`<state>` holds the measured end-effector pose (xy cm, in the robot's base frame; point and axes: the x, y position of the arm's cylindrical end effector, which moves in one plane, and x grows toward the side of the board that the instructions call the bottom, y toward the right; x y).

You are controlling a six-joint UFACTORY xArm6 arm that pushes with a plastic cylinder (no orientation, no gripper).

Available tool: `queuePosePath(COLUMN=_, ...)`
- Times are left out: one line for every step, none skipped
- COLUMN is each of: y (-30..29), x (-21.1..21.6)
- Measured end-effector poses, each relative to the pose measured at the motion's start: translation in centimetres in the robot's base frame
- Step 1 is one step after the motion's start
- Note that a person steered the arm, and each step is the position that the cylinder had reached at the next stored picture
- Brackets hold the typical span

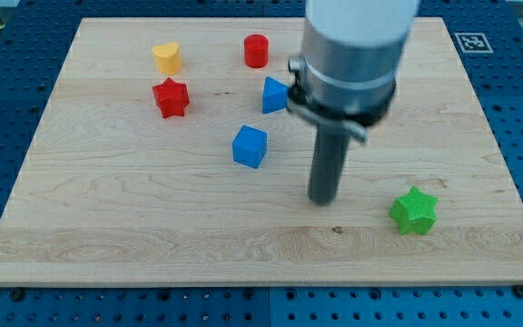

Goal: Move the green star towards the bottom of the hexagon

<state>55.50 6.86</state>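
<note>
Green star (414, 211) sits near the table's (107, 227) lower right part, to the right of my tip (323, 201) and slightly lower in the view, a clear gap between the 2. The end effector is a bare rod with nothing to clench or release; it grasps nothing, and no block touches it.

Which block is the hexagon is hard to say. The red block (256, 51) above and to the left of the rod is a round cylinder, not the hexagon. A blue block (275, 94) partly hidden just left of the rod's housing, a blue cube (250, 146) left of the tip, a red star (171, 97) and a yellow heart (166, 57) further left all lie well apart from the green star.

Judged from this layout, the task is barely begun: the star is far from every other block in view, and the tip stands on the star's left, the wrong side for pushing it leftward and up. It would first need to pass round to the star's right.
</note>
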Motion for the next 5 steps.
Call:
queuePosePath(y=4.4, x=3.1)
queuePosePath(y=9.5, x=1.6)
queuePosePath(y=10.3, x=0.4)
queuePosePath(y=11.7, x=2.2)
queuePosePath(y=16.2, x=4.1)
